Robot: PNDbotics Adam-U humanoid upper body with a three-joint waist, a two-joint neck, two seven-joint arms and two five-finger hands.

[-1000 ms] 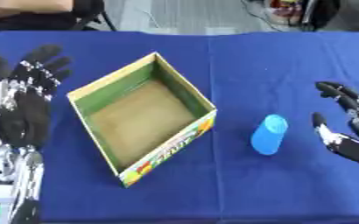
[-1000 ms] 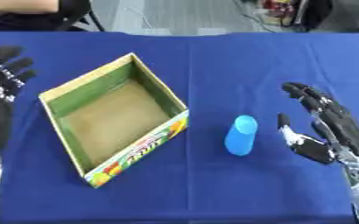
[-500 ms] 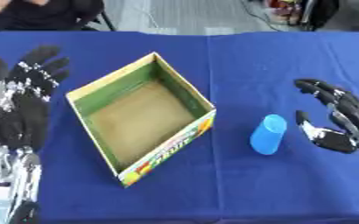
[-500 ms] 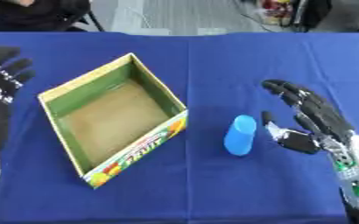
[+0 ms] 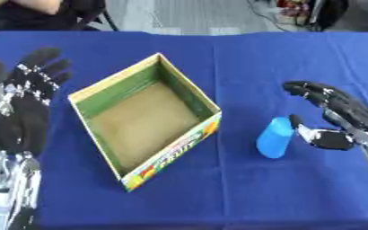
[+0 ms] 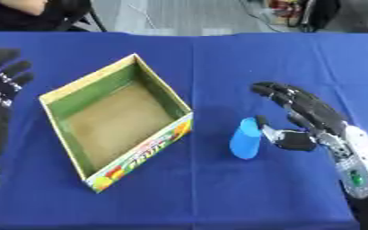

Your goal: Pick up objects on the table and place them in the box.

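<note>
One open cardboard box [image 5: 144, 123], seemingly empty, lies left of the right hand [image 6: 309, 121]. One blue cylinder [image 6: 245, 138] stands just beside that hand's thumb. Two robot hands show; the left hand [image 5: 22, 105] is raised left of the box.

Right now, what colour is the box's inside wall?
Green, above a tan floor; the box shows best in the left eye view.

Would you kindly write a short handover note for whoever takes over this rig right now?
Right hand: open, fingers spread, right beside the blue cup, thumb near it, not closed round it.
Left hand: idle, open, fingers up, at the left edge.
Box: open-topped, left of centre on the blue table, nothing in it.
Done: nothing placed.
Left: grasp the cup, lift it, put it in the box.
</note>
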